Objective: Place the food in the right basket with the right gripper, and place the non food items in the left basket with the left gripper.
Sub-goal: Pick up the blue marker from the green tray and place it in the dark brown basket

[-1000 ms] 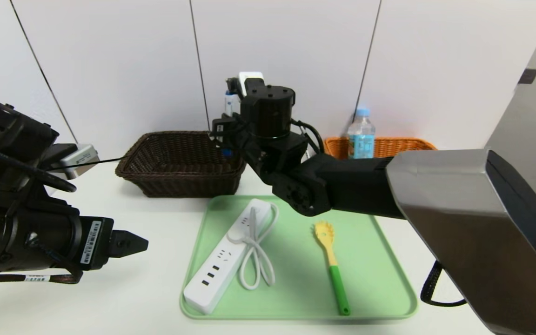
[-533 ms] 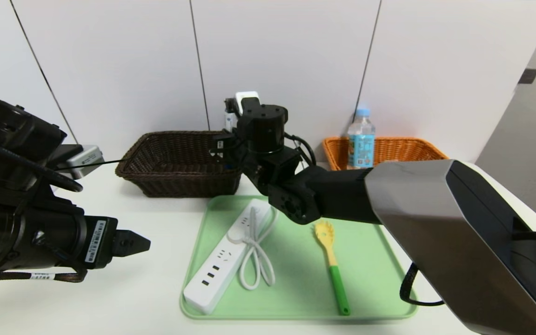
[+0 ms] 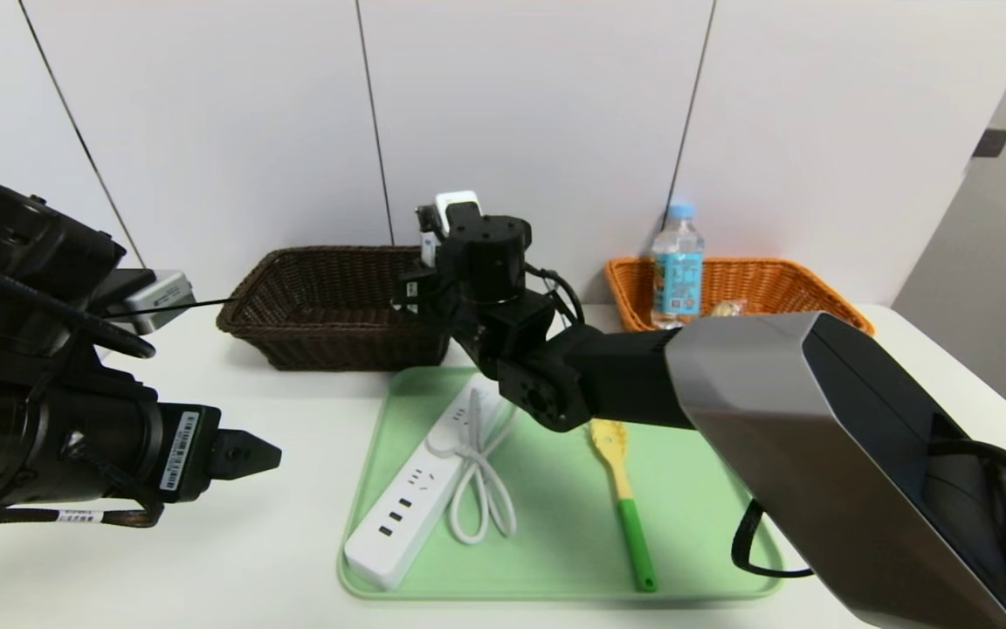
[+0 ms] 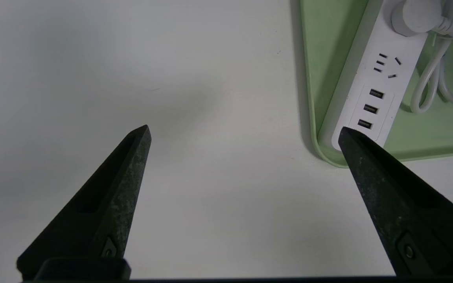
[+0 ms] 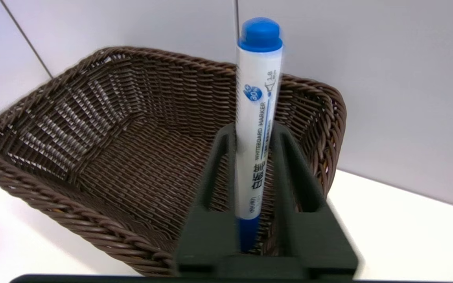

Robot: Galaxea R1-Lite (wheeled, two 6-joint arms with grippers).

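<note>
My right gripper [image 5: 255,131] is shut on the white marker [image 5: 256,118] with the blue cap, holding it over the near right corner of the dark brown left basket [image 5: 92,129] [image 3: 337,306]. The white power strip [image 3: 420,485] [image 4: 372,90] with its coiled cord and the yellow pasta spoon [image 3: 623,502] with the green handle lie on the green tray [image 3: 713,524]. The water bottle [image 3: 678,262] stands in the orange-tan right basket [image 3: 756,279], and the snack [image 3: 724,307] lies beside it. My left gripper [image 3: 241,454] [image 4: 244,133] hangs open and holds nothing, above the bare table left of the tray.
The white table [image 3: 250,542] meets a white panelled wall just behind both baskets. My right arm's large grey link [image 3: 817,419] reaches across the tray's right side and hides part of the orange-tan basket. A grey cabinet side [image 3: 992,262] stands at the far right.
My right arm has swung left and lowered with the marker toward the dark brown basket, uncovering more of the orange-tan basket. The left arm has barely moved.
</note>
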